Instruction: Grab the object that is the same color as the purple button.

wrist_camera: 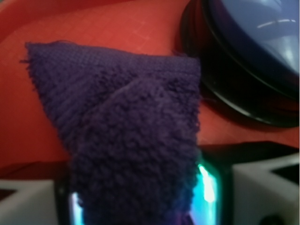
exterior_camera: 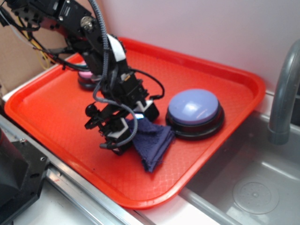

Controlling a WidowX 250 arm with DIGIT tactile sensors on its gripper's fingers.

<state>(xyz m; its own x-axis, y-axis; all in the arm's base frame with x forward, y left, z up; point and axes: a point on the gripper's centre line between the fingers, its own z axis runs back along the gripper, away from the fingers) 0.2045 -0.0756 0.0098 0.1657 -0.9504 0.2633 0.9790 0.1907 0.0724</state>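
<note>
The rag (exterior_camera: 152,140) is a small piece of dark purple-blue terry cloth, fuzzy on its face with a flatter woven band along one edge and loose threads at the corners. It is folded on itself into a rough triangle. It lies on the red tray (exterior_camera: 51,117), near the front edge, with one corner touching or almost touching the black base of the purple button (exterior_camera: 194,112). That button has a lavender-blue domed top, close in hue to the rag but much paler.

The gripper (exterior_camera: 123,136) is down at the rag's left end, and its fingers pinch the cloth there; the rest of the rag trails out to the right across the tray.

The exterior view gives the whole layout: the arm reaching in from the upper left, a pink button (exterior_camera: 86,77) partly hidden behind it at the tray's far side, and a grey sink (exterior_camera: 262,187) with a faucet (exterior_camera: 283,98) to the right of the tray.

The wrist view shows what that one cannot: the rag's (wrist_camera: 126,136) pile and fold up close, its near end running down between the gripper's pale fingers (wrist_camera: 262,187), and the purple button's (wrist_camera: 262,33) dark base just beside it on the tray (wrist_camera: 93,23).
</note>
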